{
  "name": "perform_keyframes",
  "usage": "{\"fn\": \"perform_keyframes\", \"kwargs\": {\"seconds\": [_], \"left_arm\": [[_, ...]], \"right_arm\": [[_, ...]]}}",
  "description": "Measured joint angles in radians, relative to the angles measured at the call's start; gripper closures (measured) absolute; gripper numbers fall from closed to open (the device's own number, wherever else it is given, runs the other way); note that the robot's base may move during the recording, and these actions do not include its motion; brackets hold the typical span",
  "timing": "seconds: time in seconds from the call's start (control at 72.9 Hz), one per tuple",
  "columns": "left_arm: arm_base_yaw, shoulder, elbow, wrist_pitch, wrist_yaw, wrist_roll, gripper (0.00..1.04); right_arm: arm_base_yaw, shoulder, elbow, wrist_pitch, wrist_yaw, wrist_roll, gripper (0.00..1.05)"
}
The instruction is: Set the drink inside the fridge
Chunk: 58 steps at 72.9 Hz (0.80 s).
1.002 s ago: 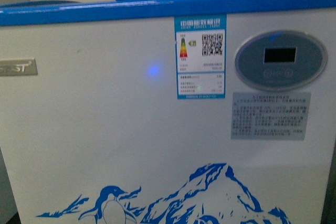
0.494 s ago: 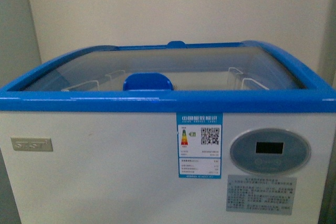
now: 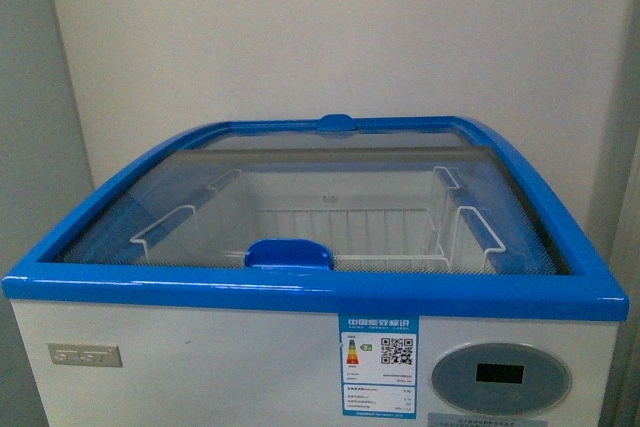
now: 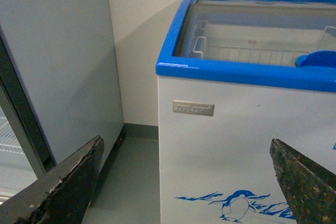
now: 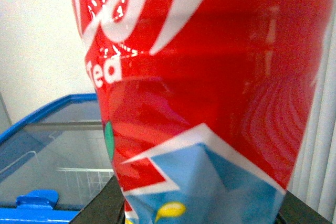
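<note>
The fridge (image 3: 200, 367) stands straight ahead against the wall, and its sliding glass top (image 3: 330, 197) covers the opening inside the blue rim (image 3: 120, 282). White wire baskets (image 3: 170, 232) show through the glass, and a blue handle (image 3: 289, 253) sits at the near edge. The left gripper (image 4: 185, 148) hangs in front of the fridge's white face with its fingers (image 4: 68, 182) spread wide and nothing between them; a tall grey cabinet (image 4: 58, 66) stands beside it. The right gripper (image 5: 199, 211) is closed around the drink (image 5: 210, 77) (its red label fills that wrist view), held outside the fridge, above the level of its rim.
</note>
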Motion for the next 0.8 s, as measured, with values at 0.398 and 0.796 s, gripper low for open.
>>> {"fn": "perform_keyframes", "kwargs": {"seconds": [0.398,0.796], "left_arm": [[0.046,0.792,0.212,0.360,0.346,-0.135,0.08],[-0.238,1.461,0.735,0.505,0.542,0.455,0.08]], "right_arm": [[0.000,0.000,0.000,0.000,0.000,0.000,0.66],[0.000,0.000,0.000,0.000,0.000,0.000,0.66]]}}
